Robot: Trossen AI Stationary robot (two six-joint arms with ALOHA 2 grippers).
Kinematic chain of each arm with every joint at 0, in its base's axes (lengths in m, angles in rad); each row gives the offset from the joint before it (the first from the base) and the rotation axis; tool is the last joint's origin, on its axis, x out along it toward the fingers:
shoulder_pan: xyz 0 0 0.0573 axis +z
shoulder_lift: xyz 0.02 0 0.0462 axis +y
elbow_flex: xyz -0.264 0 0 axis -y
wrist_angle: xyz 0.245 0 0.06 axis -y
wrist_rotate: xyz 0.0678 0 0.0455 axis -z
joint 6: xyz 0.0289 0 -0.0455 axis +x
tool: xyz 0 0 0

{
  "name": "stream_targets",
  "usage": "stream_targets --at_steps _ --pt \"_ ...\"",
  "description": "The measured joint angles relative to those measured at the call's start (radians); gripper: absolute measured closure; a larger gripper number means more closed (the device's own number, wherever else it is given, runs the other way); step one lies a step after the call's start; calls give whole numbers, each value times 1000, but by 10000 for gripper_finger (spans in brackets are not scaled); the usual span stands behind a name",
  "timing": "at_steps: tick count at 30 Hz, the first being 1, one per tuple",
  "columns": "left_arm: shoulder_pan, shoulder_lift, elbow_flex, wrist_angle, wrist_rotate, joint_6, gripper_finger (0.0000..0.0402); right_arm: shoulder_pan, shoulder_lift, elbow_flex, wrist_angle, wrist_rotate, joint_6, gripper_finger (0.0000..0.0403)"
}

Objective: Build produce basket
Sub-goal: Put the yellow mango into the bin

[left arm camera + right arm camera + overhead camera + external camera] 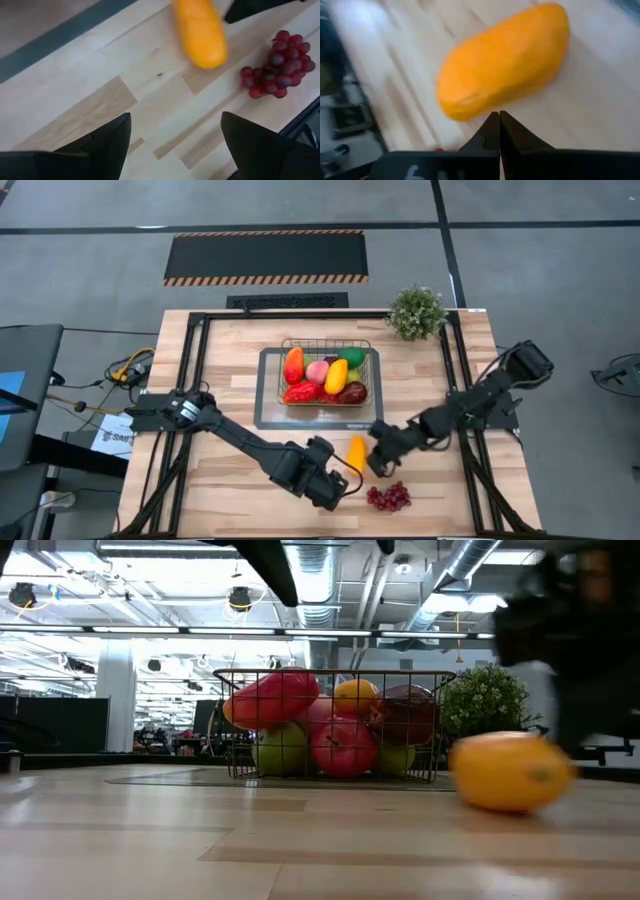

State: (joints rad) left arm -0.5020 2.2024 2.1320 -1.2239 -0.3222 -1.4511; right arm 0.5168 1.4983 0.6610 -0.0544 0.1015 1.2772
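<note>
The wire basket (325, 345) stands on a grey tray (268, 418), filled with red, orange, yellow, pink, green and maroon produce (322, 376); the low view shows the basket (335, 725) too. An orange elongated fruit (355, 452) (510, 770) lies on the wood in front of the tray. A purple grape bunch (388, 497) (277, 65) lies nearer the front edge. My left gripper (338, 485) (172, 142) is open, just left of the grapes and in front of the orange fruit (200, 32). My right gripper (378, 458) (499, 120) is shut, right beside the orange fruit (505, 60). My right gripper's shut fingertips (495, 125) stand at the long side of the orange fruit (490, 107), coming slanting down from the table's right. Whether they touch it I cannot tell. The fruit lies flat on the table.
A bushy green potted plant (416, 312) stands at the table's far right corner. Black frame rails run along the left side (195, 360) and right side (460, 370). Bare wood lies at front left (200, 490).
</note>
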Motion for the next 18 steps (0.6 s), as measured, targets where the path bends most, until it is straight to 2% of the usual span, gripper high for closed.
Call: stream_targets --at_steps 3,6,12,18 --pt "-8 0 -10 2 -13 4 109 -61 32 63 51 -42 -134 389" --pt "-9 0 -10 1 -54 11 109 -96 48 136 18 -74 -211 389" --pt "21 0 -10 31 -81 78 109 -83 -15 224 -221 -74 -199 388" --pt "66 7 -10 134 -70 164 109 1 -155 252 -443 -25 -76 389"
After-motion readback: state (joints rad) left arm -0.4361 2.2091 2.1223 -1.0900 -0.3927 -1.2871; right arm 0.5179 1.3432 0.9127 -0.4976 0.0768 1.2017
